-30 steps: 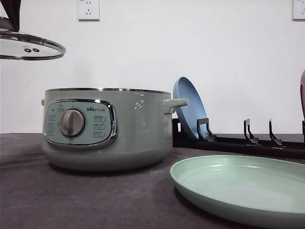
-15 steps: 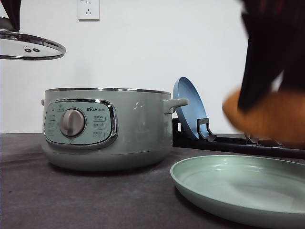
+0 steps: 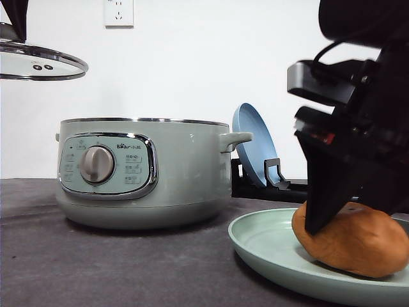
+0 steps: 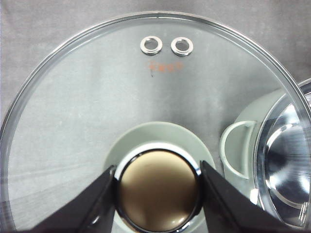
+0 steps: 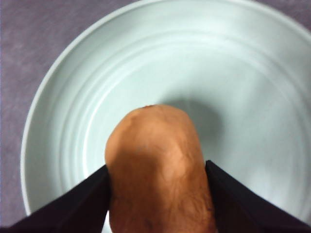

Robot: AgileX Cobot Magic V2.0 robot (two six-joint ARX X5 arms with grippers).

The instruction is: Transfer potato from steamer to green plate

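The dark grey cloth-covered desk [image 3: 128,268] carries everything here. Largest on it is the round pale sage-green steamer pot [image 3: 147,173] with its chrome-framed panel and silver dial, standing towards the desk's left and open at the top. My left end effector [image 4: 158,191] is closed on the dark round knob of the glass lid [image 4: 97,97], holding the lid in the air clear of the pot, out past its side handle.

Towards the desk's front right corner lies the wide, shallow, pale mint-green plate [image 3: 262,240]. Behind it a blue plate [image 3: 252,144] stands on edge in a black rack [image 3: 281,188].

The smooth orange-brown oval potato [image 3: 358,246] sits on the green plate, its underside apparently touching the plate's floor. My right end effector [image 5: 158,194] is closed on the potato, one finger pressed against each flank across its narrower width.

I judge the potato fairly heavy for its size, firm if raw but soft and easily dented if steamed, with matte skin that grips well. Across the middle, where I have it, is the sound hold. Being rounded, it may rock or roll on the smooth plate once freed.
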